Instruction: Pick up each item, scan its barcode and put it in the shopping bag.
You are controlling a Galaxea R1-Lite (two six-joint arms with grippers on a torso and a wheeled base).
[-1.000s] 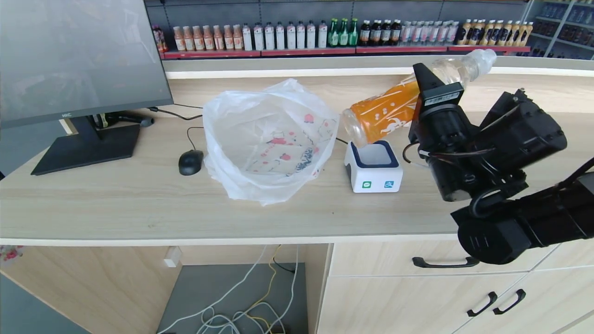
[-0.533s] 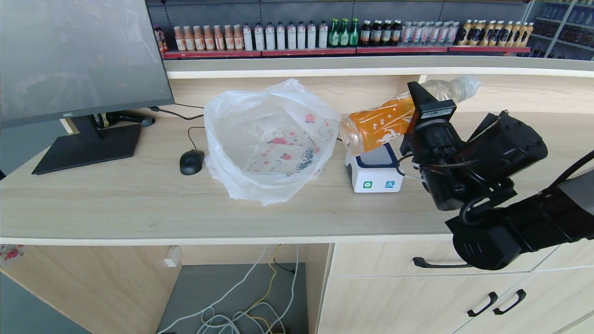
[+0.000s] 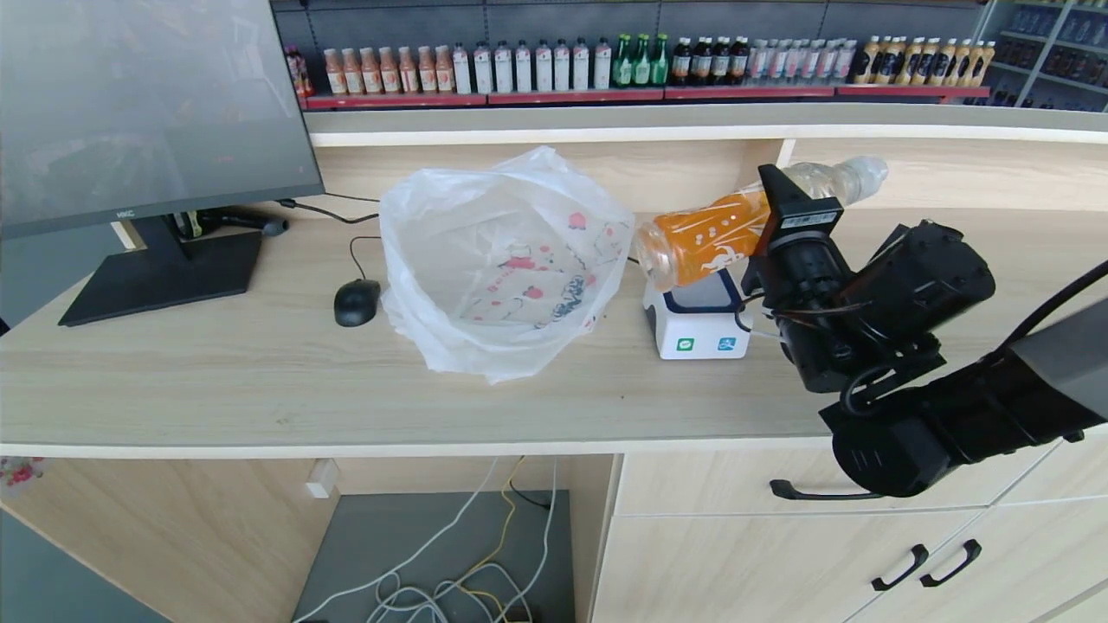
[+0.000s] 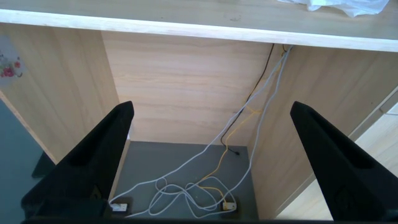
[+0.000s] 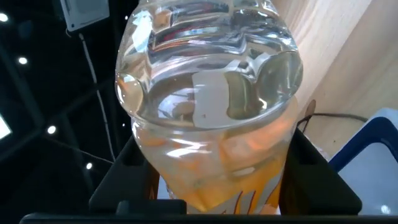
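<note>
My right gripper (image 3: 773,216) is shut on a clear bottle with an orange label (image 3: 710,238), held nearly level above the white barcode scanner (image 3: 697,323), with its base toward the shopping bag and its cap end (image 3: 857,176) to the right. The right wrist view looks along the bottle (image 5: 211,124), with black fingers (image 5: 314,180) on both sides of it. The white plastic shopping bag (image 3: 502,260) stands open on the counter, just left of the scanner. My left gripper (image 4: 211,162) is open in front of the counter's edge, its two dark fingers (image 4: 93,162) wide apart.
A monitor (image 3: 147,104) on a black stand occupies the counter's left end, with a mouse (image 3: 356,302) beside the bag. A raised ledge (image 3: 692,130) runs behind the counter (image 3: 260,381). Drawers with black handles (image 3: 831,493) sit under the right side; cables (image 4: 199,186) lie on the floor below.
My right arm has lowered the bottle and moved it a little left, bringing it closer over the scanner and more level. The bag and scanner have not moved.
</note>
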